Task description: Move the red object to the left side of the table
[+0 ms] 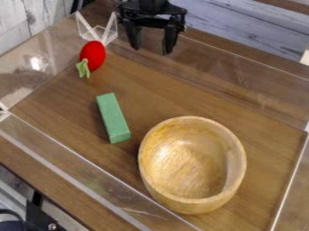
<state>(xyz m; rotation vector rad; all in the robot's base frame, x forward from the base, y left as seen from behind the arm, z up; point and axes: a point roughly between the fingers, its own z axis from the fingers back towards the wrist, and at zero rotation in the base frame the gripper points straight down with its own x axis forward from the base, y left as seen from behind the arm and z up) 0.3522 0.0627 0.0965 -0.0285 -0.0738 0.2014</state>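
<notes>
The red object (pixel 92 55) is a small round red toy fruit with a yellow-green stem, lying on the table (pixel 205 86) near its far left corner, beside the acrylic wall. My gripper (pixel 154 41) hangs pointing down above the back of the table, to the right of the red object and well apart from it. Its two black fingers (pixel 133 38) stand open with nothing between them.
A green rectangular block (pixel 114 117) lies left of centre. A large wooden bowl (pixel 192 162) stands at the front right. Clear acrylic walls (pixel 42 45) edge the tabletop on all sides.
</notes>
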